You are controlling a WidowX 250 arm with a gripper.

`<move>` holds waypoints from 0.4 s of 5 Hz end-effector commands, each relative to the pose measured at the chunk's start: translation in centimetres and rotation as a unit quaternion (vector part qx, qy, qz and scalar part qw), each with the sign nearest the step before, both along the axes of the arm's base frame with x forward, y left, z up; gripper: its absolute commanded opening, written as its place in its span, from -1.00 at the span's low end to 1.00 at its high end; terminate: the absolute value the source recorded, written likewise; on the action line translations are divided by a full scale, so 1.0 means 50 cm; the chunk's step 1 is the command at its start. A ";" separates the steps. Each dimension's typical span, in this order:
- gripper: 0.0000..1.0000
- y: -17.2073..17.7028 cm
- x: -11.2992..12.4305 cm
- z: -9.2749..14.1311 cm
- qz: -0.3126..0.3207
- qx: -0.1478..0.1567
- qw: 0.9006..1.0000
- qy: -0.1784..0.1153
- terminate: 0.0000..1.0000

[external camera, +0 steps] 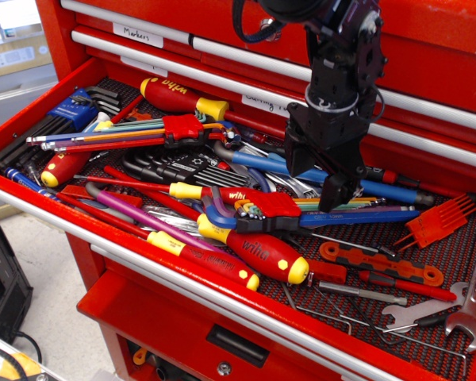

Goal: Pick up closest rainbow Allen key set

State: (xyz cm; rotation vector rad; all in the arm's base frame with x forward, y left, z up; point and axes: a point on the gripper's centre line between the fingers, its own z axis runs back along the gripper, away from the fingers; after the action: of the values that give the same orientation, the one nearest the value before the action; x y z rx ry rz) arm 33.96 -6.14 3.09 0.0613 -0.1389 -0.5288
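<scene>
Observation.image, sole view, contents of the open red tool-chest drawer (182,279) logged front to back as I see them from my station. Nearest the front rail: a red and yellow wiha screwdriver (254,252) lying beside a second, longer one (192,255), both flat on the mesh liner; to their right an orange slotted key holder (379,265) and loose wrenches (460,311). One row back, mid-drawer: the rainbow Allen key set (263,206), my target, red holder uppermost, its thick blue and purple keys running right along the liner and the thin yellow and green ones fanned above them; it rests on other tools, so the holder sits raised and tilted, which I judge leaves the holder body as the only clean grip. Above and just right of that holder: the claw (309,181), black, fingers spread apart and pointing down, holding nothing, one finger tip (331,198) close over the fanned keys; I read it as descending to straddle the set. Behind it: a long blue-shafted tool (381,187). Far left: the other rainbow set (181,129) with long thin keys, a blue-holder set (73,113) of dark keys, and a red-handled driver (178,97) against the drawer's back edge. No table in view.
</scene>
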 end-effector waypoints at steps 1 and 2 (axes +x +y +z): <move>1.00 -0.019 -0.003 -0.012 -0.003 -0.021 1.000 -0.017 -1.00; 1.00 -0.018 -0.007 -0.025 -0.007 -0.031 0.999 -0.013 -1.00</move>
State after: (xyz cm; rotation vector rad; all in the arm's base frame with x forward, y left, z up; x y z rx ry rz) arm 32.97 -7.00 0.42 -0.0056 -0.1528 -0.5221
